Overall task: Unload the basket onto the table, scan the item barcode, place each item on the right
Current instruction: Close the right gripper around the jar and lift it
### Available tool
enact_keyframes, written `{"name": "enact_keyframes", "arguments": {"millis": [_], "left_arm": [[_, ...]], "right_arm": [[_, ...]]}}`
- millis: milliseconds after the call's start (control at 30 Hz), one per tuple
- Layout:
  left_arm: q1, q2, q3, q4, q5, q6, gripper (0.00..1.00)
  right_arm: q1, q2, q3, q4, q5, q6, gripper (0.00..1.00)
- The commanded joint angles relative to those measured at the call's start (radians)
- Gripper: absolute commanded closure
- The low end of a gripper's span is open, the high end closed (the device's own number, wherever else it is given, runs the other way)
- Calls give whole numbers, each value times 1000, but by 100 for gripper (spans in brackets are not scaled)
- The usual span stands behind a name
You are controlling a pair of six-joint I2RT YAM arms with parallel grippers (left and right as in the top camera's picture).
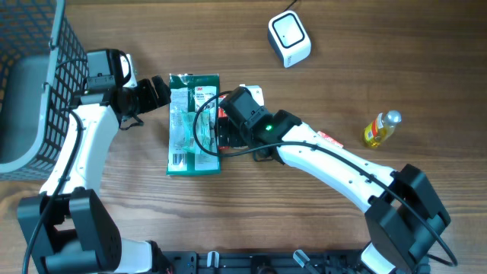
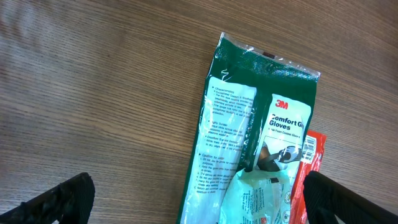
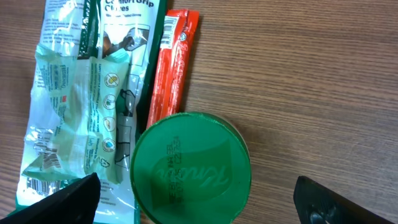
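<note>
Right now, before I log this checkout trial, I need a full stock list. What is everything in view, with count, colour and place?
glove packet: 1, green with white print, flat at the table's middle, between the two claws
snack packet: 1, red-orange, lying along the glove packet's edge
round tub: 1, green lid, under the right claw, at the snack packet's end
scanner: 1, white, far edge of the table
bottle: 1, yellow with a silver cap, standing alone on the right
basket: 1, grey mesh, far left
table: 1, brown wood, under everything
left claw: 1, black, open, at the glove packet's top corner
right claw: 1, black, open, over the tub
</note>
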Motion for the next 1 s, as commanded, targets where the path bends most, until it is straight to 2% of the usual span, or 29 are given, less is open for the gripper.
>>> {"name": "enact_keyframes", "arguments": {"millis": [0, 167, 300, 433, 633, 967], "left_arm": [[9, -11, 13, 3, -7, 9, 0], [8, -11, 13, 3, -7, 9, 0], [9, -11, 13, 4, -7, 9, 0], [9, -11, 13, 3, -7, 9, 0], [9, -11, 13, 4, -7, 9, 0], [9, -11, 13, 3, -7, 9, 0]], "right_arm": [[5, 22, -8, 5, 11, -4, 0], [5, 80, -8, 40, -6, -9, 0], [5, 136, -8, 114, -113, -105, 0], [5, 150, -8, 68, -8, -58, 0], [3, 145, -7, 48, 5, -44, 0], [1, 41, -6, -84, 157, 32, 0]]}}
